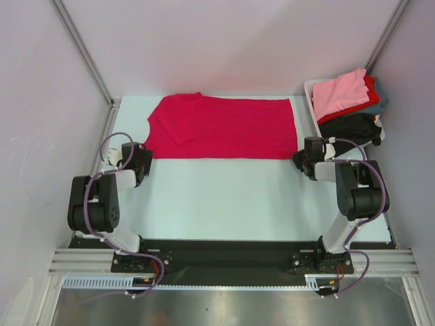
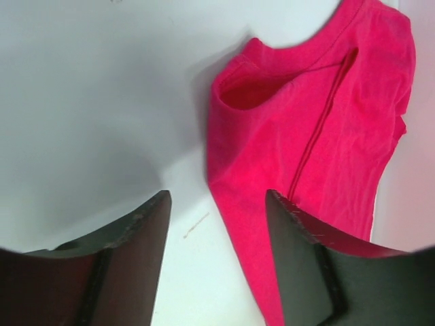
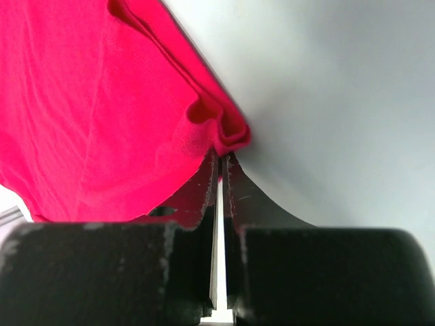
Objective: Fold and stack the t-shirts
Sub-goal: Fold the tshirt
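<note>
The crimson-magenta t-shirt [image 1: 224,128] lies folded lengthwise into a long band across the far half of the table, neck end at the left. My left gripper [image 1: 139,161] is open just off the shirt's near-left corner; in the left wrist view [image 2: 217,204] the shirt's edge [image 2: 312,136] runs between its fingers. My right gripper [image 1: 302,159] is shut on the shirt's near-right corner [image 3: 221,139], which bunches at the fingertips in the right wrist view. Light pink [image 1: 340,92], red, grey-teal and black [image 1: 350,125] t-shirts lie piled at the back right.
A white bin [image 1: 314,102] at the back right holds the pile of shirts. Grey walls with metal posts [image 1: 81,51] close in the table on the left, back and right. The pale table top [image 1: 231,197] runs from the shirt to the arm bases.
</note>
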Controlling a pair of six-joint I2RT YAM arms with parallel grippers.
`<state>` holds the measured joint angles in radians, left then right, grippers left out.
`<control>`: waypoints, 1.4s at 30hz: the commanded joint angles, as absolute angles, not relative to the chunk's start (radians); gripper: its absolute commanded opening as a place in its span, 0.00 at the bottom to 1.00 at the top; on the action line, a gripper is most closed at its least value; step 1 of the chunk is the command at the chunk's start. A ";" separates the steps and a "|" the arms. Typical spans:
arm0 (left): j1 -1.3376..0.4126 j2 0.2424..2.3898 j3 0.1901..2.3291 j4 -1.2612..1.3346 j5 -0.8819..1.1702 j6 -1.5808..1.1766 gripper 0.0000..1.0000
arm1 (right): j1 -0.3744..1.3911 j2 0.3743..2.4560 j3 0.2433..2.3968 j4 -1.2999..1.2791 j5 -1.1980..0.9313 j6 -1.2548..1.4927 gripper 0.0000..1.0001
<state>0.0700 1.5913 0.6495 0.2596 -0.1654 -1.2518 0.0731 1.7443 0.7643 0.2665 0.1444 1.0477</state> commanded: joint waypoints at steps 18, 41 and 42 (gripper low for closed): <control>0.126 1.786 0.816 0.367 -0.207 -1.189 0.00 | 0.063 1.655 0.756 0.259 0.120 1.025 0.00; 0.123 1.347 0.821 0.066 -0.115 -1.235 0.00 | -0.034 1.404 0.875 0.014 0.083 1.028 0.00; 0.121 1.332 0.749 0.069 -0.127 -1.242 0.00 | -0.037 1.396 0.844 0.017 0.077 1.035 0.00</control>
